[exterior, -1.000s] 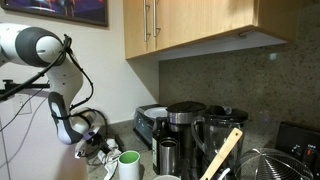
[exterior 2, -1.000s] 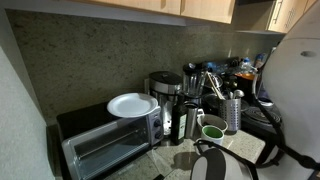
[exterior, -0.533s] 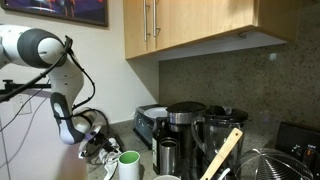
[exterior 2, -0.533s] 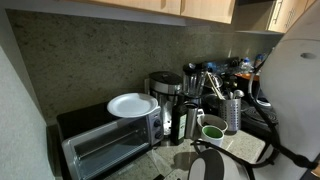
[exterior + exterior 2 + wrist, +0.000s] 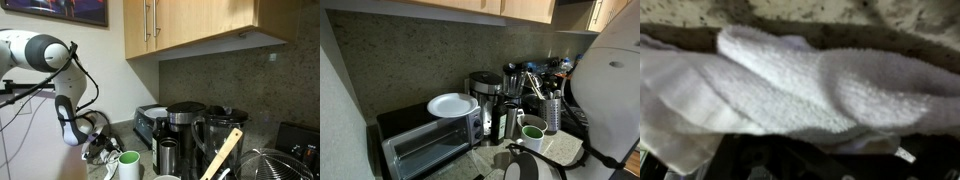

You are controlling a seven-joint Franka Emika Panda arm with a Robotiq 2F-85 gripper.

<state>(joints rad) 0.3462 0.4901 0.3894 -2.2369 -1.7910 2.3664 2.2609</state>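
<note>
A white terry towel [image 5: 800, 85] fills nearly the whole wrist view, bunched in thick folds right in front of the camera. My gripper [image 5: 838, 132] shows only as a dark mass along the bottom edge. Its fingertips are buried in the cloth, but the folds aren't pinched between them. In an exterior view the gripper [image 5: 100, 152] hangs low over the counter with white cloth at it, just beside a white mug with a green inside [image 5: 129, 163]. That mug [image 5: 532, 131] also shows in front of the appliances.
A toaster oven [image 5: 425, 150] carries a white plate [image 5: 452, 104]. A coffee maker [image 5: 183, 125] and a blender [image 5: 222, 135] stand against the speckled backsplash. Wooden cabinets [image 5: 190, 25] hang above. A strip of speckled granite counter [image 5: 840, 12] shows past the towel.
The arm's upper links have shifted slightly. The white robot body now covers more of the right side of an exterior view. The gripper stays low by the mug.
</note>
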